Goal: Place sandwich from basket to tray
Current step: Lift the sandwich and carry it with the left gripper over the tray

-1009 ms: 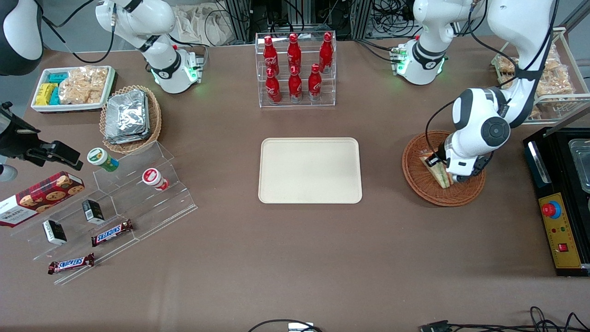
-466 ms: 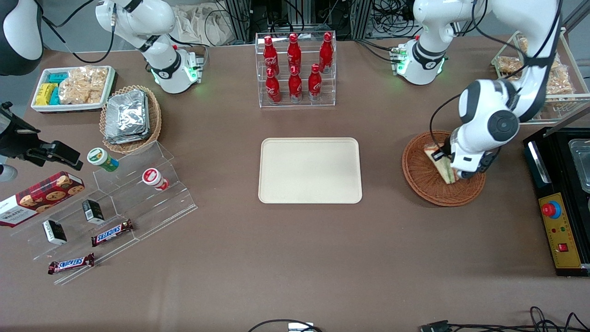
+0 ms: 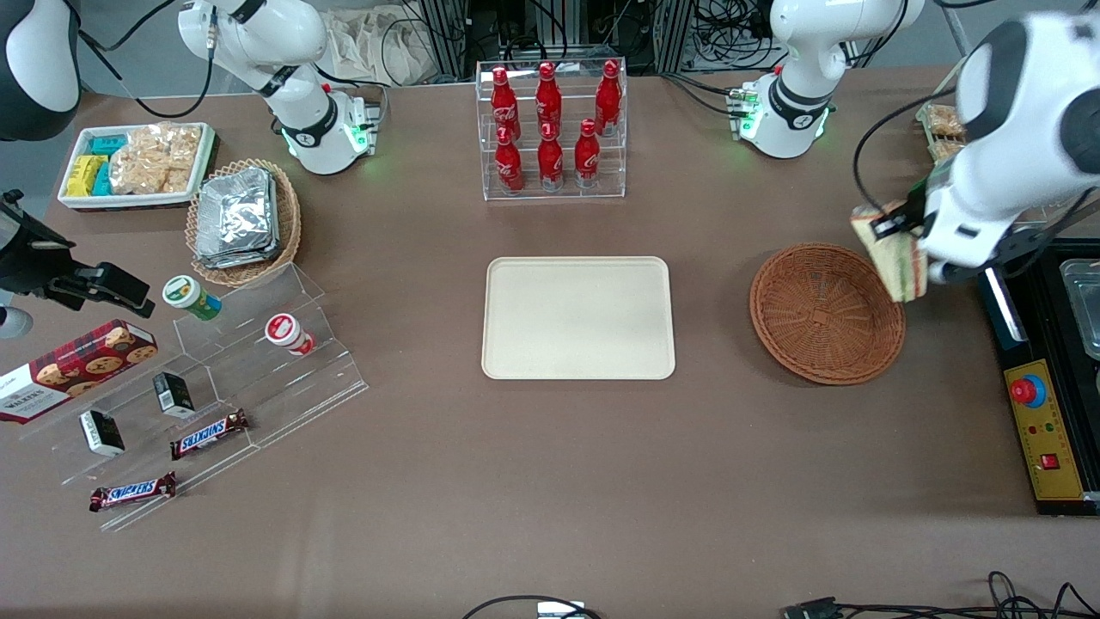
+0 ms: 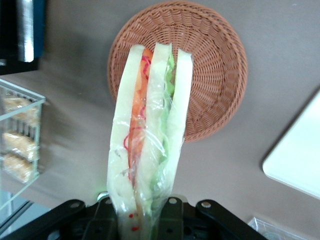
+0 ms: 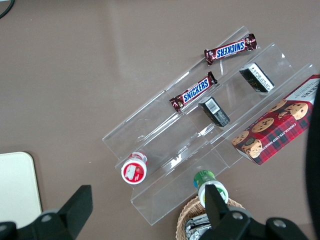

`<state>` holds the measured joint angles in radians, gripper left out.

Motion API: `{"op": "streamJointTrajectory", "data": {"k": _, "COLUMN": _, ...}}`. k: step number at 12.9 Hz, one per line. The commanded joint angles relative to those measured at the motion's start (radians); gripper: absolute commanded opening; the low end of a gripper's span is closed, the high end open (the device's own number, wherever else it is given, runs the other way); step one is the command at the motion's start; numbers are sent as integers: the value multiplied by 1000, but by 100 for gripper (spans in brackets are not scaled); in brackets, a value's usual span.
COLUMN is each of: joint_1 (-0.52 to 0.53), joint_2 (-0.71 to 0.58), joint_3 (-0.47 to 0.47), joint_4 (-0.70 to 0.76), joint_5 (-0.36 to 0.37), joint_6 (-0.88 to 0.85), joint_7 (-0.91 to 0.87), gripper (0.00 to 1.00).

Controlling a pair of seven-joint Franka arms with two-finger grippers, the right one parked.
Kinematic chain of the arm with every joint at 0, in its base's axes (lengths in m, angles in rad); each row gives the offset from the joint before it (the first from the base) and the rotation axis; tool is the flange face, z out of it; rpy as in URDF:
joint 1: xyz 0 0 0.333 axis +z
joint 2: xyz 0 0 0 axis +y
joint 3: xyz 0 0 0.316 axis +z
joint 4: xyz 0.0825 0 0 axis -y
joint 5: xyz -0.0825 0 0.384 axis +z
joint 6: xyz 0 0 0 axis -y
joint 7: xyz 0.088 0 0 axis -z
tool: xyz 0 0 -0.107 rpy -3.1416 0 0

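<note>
"SNICKERS" on two chocolate bars (image 5: 231, 49), "WALKERS" on cookie box (image 3: 76, 364)

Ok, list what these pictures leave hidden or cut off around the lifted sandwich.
- Hand: front view, the wrist housing and sandwich cover where it grips; it sits above the basket's rim.
- Sandwich's gripped end: left wrist view, it runs down into the black mount and out of frame.
- Tray: left wrist view, only one corner shows, cut by the edge.
</note>
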<state>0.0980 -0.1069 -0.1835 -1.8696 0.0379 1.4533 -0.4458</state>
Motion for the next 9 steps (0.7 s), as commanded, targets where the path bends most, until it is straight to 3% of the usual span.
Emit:
{"op": "streamJointTrajectory", "data": {"k": 1, "joint_1": 5, "joint_2": 61, "joint_3": -4, "joint_4": 179, "joint_5": -4, "joint_6": -131, "joint_7": 38, "gripper": 0}}
{"op": "streamJointTrajectory", "data": {"k": 4, "joint_1": -70, "joint_2": 94, "joint_3": -49, "joint_4": 289, "joint_5": -47, "joint_6": -200, "joint_7": 29, "gripper": 0}}
{"op": "streamJointTrajectory", "data": {"k": 9, "joint_1": -242, "joint_2": 281, "joint_3": -212, "joint_4": 490, "joint_5": -95, "joint_6": -219, "joint_7": -68, "gripper": 0}}
